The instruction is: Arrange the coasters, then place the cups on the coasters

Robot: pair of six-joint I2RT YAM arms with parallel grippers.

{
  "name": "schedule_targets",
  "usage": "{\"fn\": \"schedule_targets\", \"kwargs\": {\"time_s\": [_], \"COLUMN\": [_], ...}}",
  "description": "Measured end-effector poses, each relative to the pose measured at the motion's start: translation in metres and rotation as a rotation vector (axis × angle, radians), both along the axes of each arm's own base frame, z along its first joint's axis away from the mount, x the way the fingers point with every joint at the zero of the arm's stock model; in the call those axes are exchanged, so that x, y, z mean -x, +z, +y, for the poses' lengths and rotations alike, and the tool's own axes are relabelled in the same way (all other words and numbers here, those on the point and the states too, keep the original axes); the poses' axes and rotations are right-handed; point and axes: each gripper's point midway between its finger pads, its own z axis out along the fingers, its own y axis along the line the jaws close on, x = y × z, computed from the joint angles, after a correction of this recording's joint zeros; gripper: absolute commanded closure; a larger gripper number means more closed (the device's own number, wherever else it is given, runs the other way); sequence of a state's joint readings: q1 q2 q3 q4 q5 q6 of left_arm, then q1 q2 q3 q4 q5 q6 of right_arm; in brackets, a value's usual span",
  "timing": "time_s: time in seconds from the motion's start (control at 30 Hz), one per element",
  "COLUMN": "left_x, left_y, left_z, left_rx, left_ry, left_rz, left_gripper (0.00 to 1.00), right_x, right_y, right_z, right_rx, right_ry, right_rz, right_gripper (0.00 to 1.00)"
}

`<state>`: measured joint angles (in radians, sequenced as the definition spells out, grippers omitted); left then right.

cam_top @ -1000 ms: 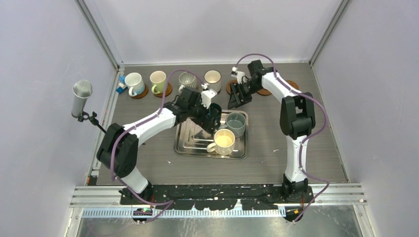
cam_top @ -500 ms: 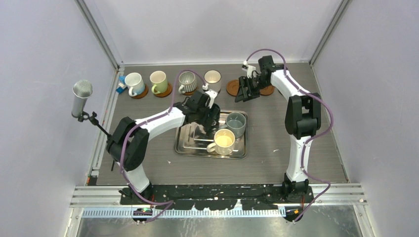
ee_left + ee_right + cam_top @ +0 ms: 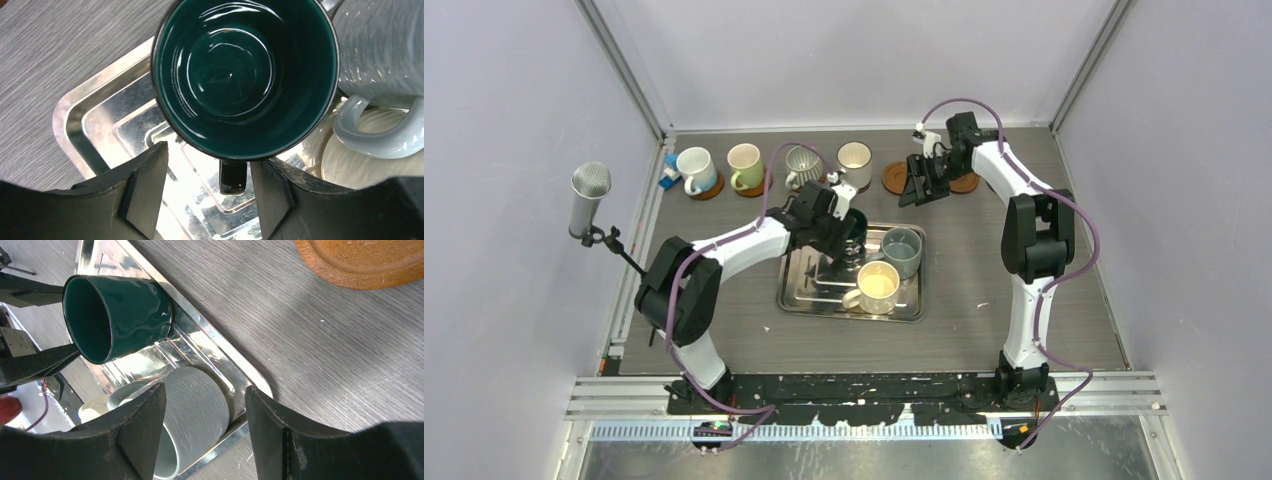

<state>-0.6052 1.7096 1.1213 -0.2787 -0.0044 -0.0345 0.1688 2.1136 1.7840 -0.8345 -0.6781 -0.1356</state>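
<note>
A dark teal cup (image 3: 245, 75) stands upright in the steel tray (image 3: 100, 120). Its handle (image 3: 233, 176) lies between the fingers of my left gripper (image 3: 207, 192), close to the right finger and with a gap on the left; the jaws are open. A grey-blue cup (image 3: 901, 250) and a cream cup (image 3: 879, 285) also stand in the tray. At the back, my right gripper (image 3: 921, 187) hangs open and empty between two bare orange-brown coasters (image 3: 892, 177) (image 3: 967, 183). Several cups (image 3: 744, 164) stand on coasters in the back row.
A microphone on a stand (image 3: 590, 195) rises at the table's left edge. A small blue object (image 3: 667, 178) lies at the back left corner. Frame posts and walls close the table at the back and sides.
My left gripper's jaws have narrowed around the teal cup's handle, and that arm shifted slightly. The right gripper moved back and right a second ago and has since held still.
</note>
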Motion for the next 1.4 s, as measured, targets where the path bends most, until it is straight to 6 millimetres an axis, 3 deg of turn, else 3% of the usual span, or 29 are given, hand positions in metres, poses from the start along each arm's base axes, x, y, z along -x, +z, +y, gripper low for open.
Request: {"fn": "schedule_targets", "kwargs": {"time_s": [0.4,0.6,0.83,1.0,1.2,1.4], "left_x": [-0.002,-0.003,-0.003,-0.005,-0.004,-0.015], "left_y": [-0.012,-0.019,-0.024,-0.022,0.000,0.049], "left_z": [-0.015,-0.010,-0.005,-0.003,-0.002,-0.024], "left_rx": [0.033,0.013,-0.016,-0.020,-0.010,0.064], "left_ry": [-0.111,-0.105,-0.102,-0.113,-0.145,-0.204], "left_rz": [0.010,0.001,-0.014,-0.026,-0.062,-0.117], "left_gripper": [0.48,0.64,0.99,1.00,1.00,1.00], "right_x": [-0.002,-0.003,-0.003,-0.003,-0.004,-0.006], "right_y": [0.000,0.000,0.000,-0.001,-0.001,-0.001], "right_z": [-0.004,-0.006,-0.006,-0.007,-0.008,-0.014], "right_rx": [0.000,0.003,0.003,0.007,0.009,0.006], "right_ry": [-0.012,-0.018,-0.018,-0.020,-0.023,-0.046], "right_rz": [0.002,0.002,0.002,0.001,0.001,0.005], "right_gripper": [0.36,0.36,0.36,0.36,0.36,0.35]}}
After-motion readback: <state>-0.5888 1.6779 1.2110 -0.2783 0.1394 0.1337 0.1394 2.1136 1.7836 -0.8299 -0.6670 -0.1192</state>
